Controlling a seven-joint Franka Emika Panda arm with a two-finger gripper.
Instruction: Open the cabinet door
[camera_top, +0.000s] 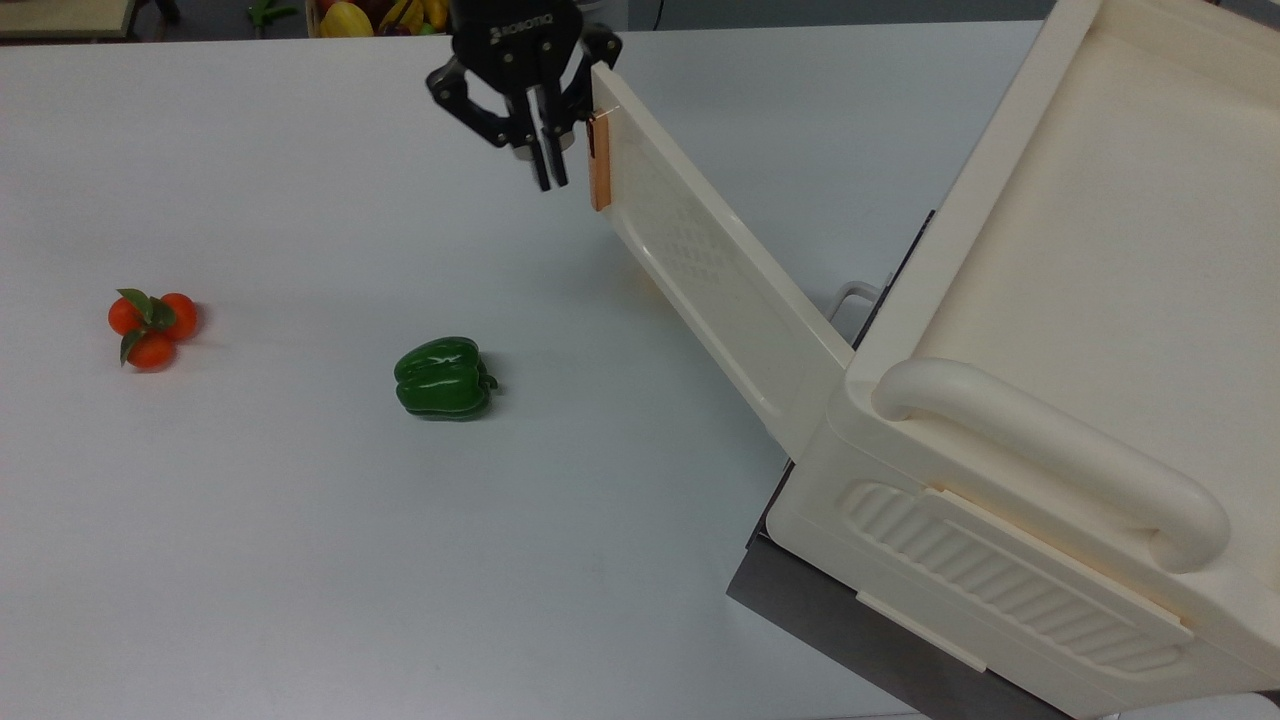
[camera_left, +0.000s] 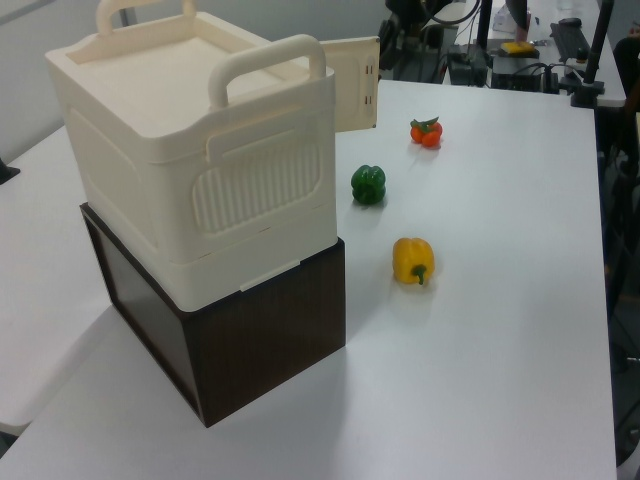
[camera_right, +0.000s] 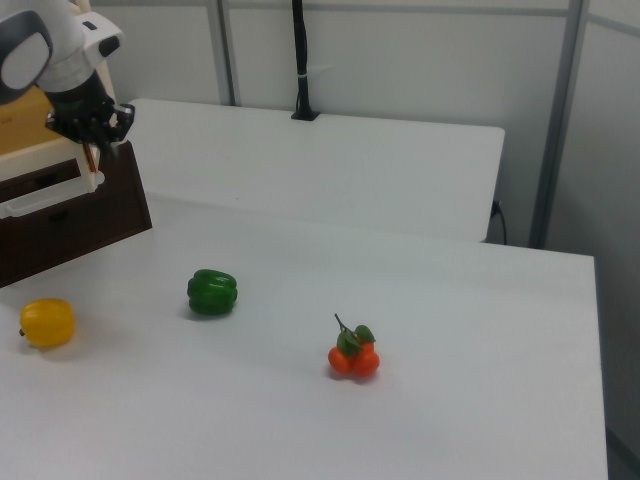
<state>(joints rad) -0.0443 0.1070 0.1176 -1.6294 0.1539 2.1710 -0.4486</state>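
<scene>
Top view: pincer beside cabinet door (swung wide)

A: We see a white counter with three bright things on it: a glossy green pepper, a plain yellow pepper, and a cluster of orange-red fruit with dark green leaves.

B: We agree. The cabinet door is cream, with a faint dotted pattern on its inset and a copper-coloured handle at its end.

A: We note the cabinet is the same cream, its side panel ribbed in even ridges.

B: Under it, we see a dark brown base with a wood grain. The end effector is black with white lettering; the arm above is white and grey.
</scene>
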